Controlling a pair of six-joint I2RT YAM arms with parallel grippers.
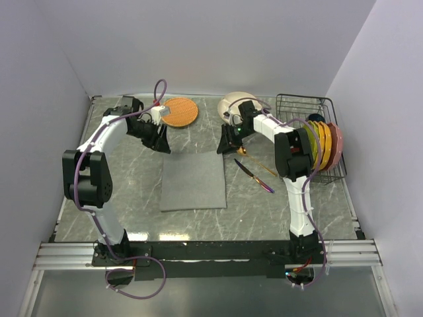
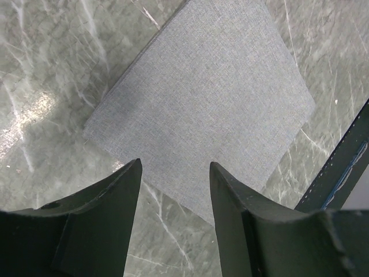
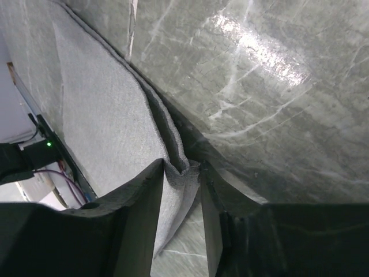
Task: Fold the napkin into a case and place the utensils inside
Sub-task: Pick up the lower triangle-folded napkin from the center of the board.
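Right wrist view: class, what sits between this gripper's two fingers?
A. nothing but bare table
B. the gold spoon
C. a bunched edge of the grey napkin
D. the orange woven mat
C: a puckered fold of the napkin is squeezed between the fingers of the right gripper, with the rest of the cloth lying flat on the marbled table behind it.
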